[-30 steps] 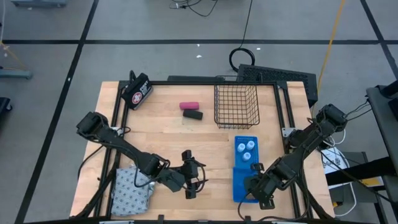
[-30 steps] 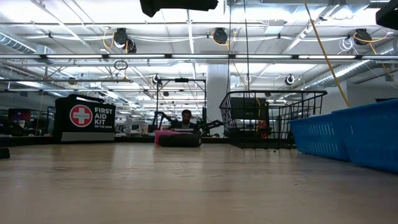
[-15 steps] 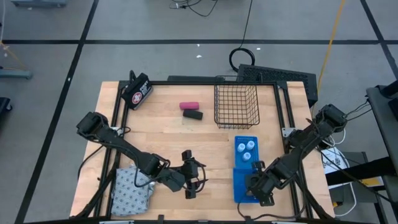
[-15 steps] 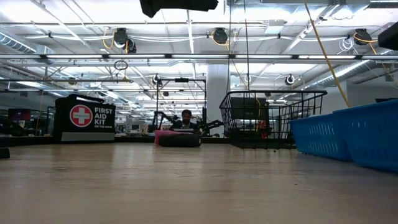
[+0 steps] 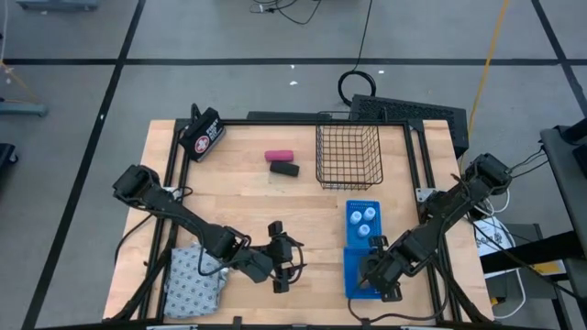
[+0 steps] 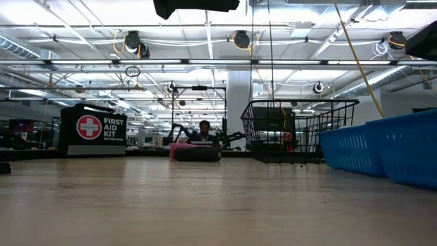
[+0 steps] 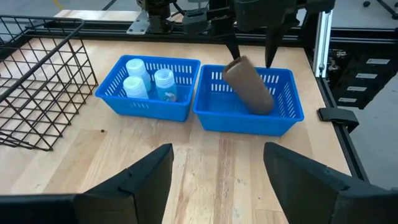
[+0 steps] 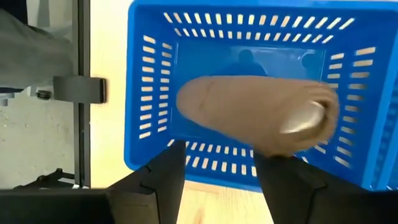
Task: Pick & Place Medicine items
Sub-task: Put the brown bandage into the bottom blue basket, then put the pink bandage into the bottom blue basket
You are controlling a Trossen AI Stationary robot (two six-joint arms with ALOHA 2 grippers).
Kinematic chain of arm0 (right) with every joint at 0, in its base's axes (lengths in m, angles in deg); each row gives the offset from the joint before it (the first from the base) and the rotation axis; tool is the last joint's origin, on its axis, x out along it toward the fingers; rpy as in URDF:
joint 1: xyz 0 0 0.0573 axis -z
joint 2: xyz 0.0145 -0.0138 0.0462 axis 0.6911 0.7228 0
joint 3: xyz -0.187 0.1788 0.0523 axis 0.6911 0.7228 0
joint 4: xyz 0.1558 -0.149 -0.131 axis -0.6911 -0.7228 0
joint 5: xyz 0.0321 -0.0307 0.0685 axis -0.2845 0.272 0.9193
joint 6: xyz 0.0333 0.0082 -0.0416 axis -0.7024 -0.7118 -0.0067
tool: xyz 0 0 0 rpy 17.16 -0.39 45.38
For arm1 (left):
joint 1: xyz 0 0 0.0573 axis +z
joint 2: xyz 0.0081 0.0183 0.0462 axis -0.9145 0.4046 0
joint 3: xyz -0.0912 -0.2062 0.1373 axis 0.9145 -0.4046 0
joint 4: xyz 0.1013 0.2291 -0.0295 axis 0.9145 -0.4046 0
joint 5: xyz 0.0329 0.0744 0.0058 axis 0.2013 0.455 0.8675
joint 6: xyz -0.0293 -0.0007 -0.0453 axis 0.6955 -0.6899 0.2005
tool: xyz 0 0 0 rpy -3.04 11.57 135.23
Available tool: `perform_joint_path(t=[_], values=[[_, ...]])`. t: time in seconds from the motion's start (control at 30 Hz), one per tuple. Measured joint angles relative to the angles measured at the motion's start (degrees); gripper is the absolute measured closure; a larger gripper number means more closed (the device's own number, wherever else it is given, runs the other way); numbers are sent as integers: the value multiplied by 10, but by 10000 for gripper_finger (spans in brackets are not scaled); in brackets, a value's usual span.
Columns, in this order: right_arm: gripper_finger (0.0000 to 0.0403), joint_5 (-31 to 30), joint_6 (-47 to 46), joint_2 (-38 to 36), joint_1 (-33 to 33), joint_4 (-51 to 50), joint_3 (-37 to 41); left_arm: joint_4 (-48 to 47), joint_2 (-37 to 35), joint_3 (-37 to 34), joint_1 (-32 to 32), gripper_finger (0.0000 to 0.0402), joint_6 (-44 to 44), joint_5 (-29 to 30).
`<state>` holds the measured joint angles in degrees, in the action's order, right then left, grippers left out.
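Observation:
My right gripper (image 5: 376, 271) is open above the near blue tray (image 7: 249, 118). The brown oblong piece (image 7: 249, 85) sits tilted in that tray just below the fingertips (image 7: 231, 45); it also shows in the right wrist view (image 8: 258, 121). Three white bottles (image 7: 144, 78) stand in the far blue tray (image 5: 363, 220). The pink piece (image 5: 278, 155) and the black piece (image 5: 284, 169) lie side by side on the table. My left gripper (image 5: 284, 264) is open and empty beside the patterned pouch (image 5: 194, 280), which lies flat at the near left.
A black wire basket (image 5: 348, 156) stands at the far side, right of the pink and black pieces. The black first-aid case (image 5: 203, 134) stands at the far left corner. Bare wood lies between the two grippers and in the table's middle (image 5: 312, 211).
My right gripper has shifted slightly toward the table's far side over the near blue tray. My left arm has kept still.

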<state>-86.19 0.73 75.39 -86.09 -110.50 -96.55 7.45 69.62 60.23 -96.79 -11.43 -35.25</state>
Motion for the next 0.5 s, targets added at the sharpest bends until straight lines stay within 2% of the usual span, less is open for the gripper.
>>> perform_joint_path(t=[0.37,0.5], values=[[226,0,32,0,1,52,0,-4,0,0,-1,126,7,0],[230,2,-38,-2,4,79,0,-36,-15,0,-11,125,14,13]])
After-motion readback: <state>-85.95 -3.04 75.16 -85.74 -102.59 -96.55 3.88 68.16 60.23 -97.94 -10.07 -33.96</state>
